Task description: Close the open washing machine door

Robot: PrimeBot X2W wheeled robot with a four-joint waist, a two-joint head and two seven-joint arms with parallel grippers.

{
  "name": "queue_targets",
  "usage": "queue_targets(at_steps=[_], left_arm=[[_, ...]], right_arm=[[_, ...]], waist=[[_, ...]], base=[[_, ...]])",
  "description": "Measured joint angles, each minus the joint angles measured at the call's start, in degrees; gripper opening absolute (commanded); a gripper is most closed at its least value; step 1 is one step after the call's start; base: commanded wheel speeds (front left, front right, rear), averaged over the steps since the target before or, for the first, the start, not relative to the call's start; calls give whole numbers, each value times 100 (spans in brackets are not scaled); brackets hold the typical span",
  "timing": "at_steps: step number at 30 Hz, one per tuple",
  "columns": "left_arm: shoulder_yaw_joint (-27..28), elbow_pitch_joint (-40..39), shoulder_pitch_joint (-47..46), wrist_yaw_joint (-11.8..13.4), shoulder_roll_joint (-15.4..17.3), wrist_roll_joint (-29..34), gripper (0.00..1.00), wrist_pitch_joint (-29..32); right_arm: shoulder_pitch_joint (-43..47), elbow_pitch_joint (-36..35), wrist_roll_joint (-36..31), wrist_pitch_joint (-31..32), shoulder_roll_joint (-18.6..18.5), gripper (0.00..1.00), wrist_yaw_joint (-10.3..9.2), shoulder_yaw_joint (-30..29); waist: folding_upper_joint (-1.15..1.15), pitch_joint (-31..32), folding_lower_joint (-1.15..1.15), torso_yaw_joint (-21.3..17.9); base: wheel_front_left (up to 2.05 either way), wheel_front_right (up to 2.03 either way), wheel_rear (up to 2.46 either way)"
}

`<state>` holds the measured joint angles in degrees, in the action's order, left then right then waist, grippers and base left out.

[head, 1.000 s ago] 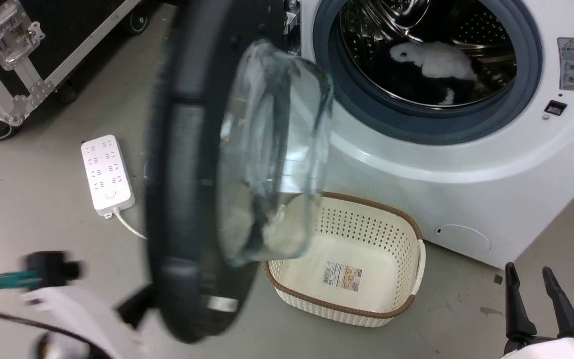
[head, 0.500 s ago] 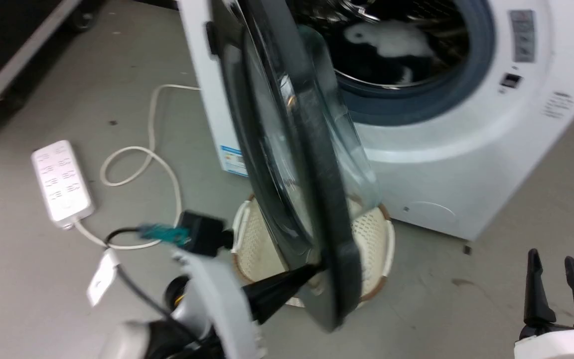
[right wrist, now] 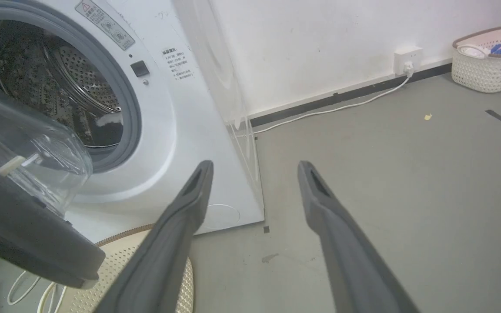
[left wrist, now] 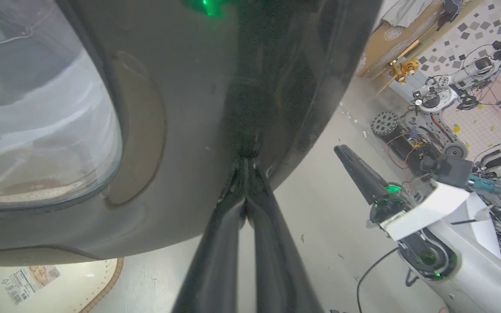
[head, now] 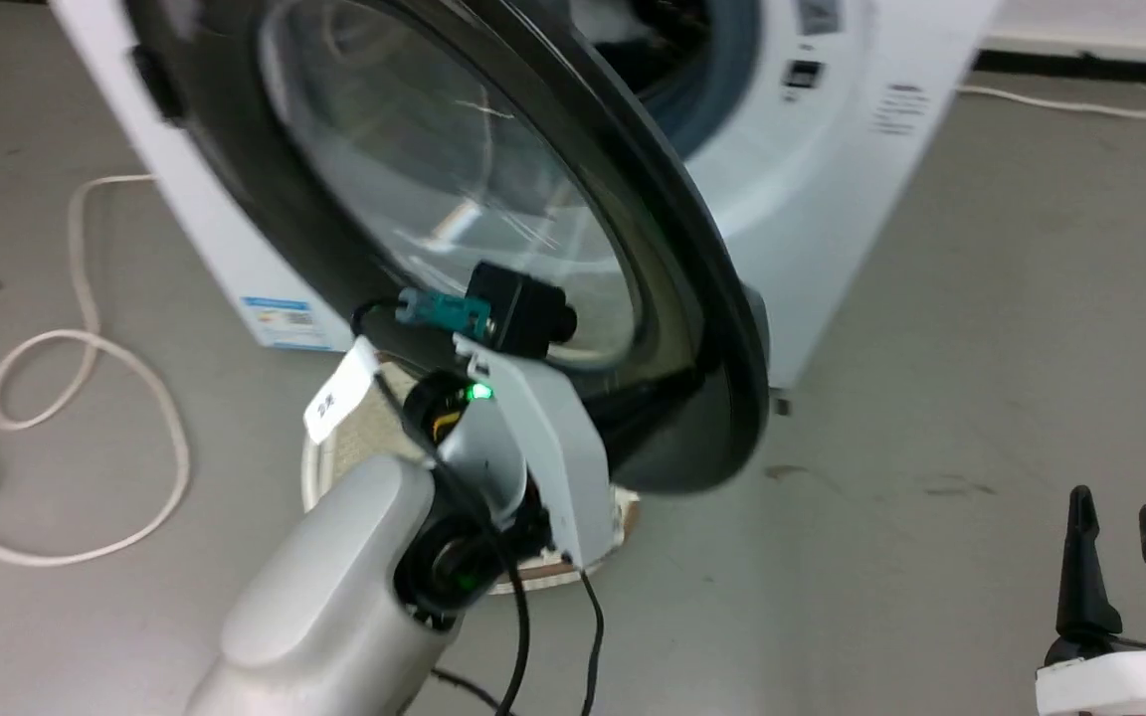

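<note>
1. You have one washing machine door (head: 474,199), ajar, swung out from the one white machine (right wrist: 181,130) above a cream basket (right wrist: 146,261).
2. Your left gripper (left wrist: 246,163): two fingers pressed together, tips against the door's black rim.
3. Your right gripper (right wrist: 255,167): two fingers spread, well apart from the door.
4. Two baskets in all: the second basket (right wrist: 485,65) stands by the wall.

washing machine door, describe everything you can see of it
The washing machine door is a large round disc, glossy black rim around a clear glass window that bulges as a bowl on the inner side. It hangs partly open, angled away from the white machine, drum opening uncovered. The left pincer, tips shut together, touches its black outer face near the lower edge.
</note>
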<state>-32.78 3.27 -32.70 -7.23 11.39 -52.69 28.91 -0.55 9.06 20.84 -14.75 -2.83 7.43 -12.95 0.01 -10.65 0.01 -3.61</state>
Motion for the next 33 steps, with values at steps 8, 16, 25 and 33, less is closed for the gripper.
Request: queue_targets(at_steps=[8,16,25,33], left_arm=[[-222,783,-430,0,114,-151,0,-727],[646,673,-518,165,614,175,0,-2285],[1354,498,249,1357,1544,1986,0,-4241],[1690,328,1616,1606,1657,2065,0,-4358]], right_arm=[[7,43,32,0,-1,100,0,-37],[131,18,-73,0,0,100,0,37],[205,-181,-215,0,0,100,0,235],[293,-227,-230,0,0,100,0,420]], waist=[[0,66,-1,-364],[0,405,-1,-38],[0,733,-1,260],[-1,872,-2,284]], base=[[0,0,0],[0,0,0],[0,0,0],[0,0,0]])
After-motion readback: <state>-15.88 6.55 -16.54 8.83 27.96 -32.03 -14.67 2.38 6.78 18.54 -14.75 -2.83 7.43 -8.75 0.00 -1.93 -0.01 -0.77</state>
